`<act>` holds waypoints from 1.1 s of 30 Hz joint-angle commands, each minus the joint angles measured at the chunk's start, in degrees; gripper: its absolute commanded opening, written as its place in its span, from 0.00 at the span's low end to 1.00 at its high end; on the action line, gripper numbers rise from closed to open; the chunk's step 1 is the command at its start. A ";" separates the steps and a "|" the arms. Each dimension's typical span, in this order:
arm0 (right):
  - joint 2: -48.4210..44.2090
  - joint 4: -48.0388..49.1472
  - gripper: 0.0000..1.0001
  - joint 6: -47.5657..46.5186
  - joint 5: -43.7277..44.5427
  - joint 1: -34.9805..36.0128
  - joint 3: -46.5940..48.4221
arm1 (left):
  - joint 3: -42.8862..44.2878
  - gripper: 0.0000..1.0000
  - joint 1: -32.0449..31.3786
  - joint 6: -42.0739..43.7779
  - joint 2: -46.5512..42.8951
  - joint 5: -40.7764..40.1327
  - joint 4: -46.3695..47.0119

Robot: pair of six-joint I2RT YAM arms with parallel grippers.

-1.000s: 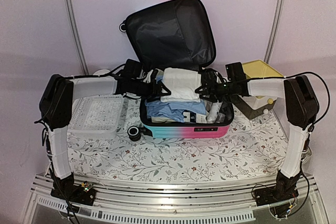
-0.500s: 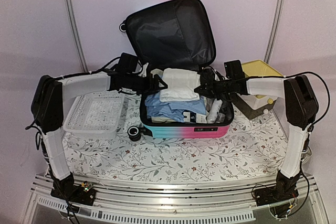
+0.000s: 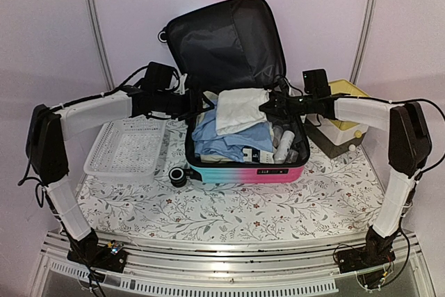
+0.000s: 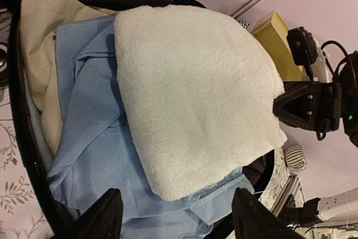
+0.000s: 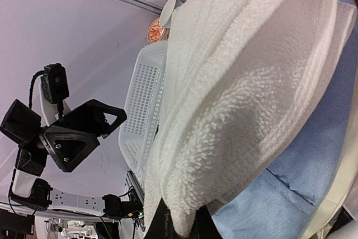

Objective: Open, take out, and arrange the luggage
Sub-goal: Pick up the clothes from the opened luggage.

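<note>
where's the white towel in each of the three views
Top external: the white towel is at the middle, on the clothes in the open luggage, its right edge at the right gripper.
Left wrist: it fills the centre, lying over the blue shirt.
Right wrist: it fills the upper right, its edge pinched between the jaws at the bottom.
Shared landmark: the blue shirt under the towel shows in all three views.
</note>
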 commanded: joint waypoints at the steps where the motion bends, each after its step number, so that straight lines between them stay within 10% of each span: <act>1: -3.15 -0.82 0.03 -0.86 0.60 0.39 1.96 | -0.77 0.69 -0.64 1.02 -2.08 -0.85 -1.25; 33: -3.58 -2.51 0.03 -2.66 2.61 0.37 -0.17 | 3.22 0.66 -1.77 -4.58 12.09 11.73 6.84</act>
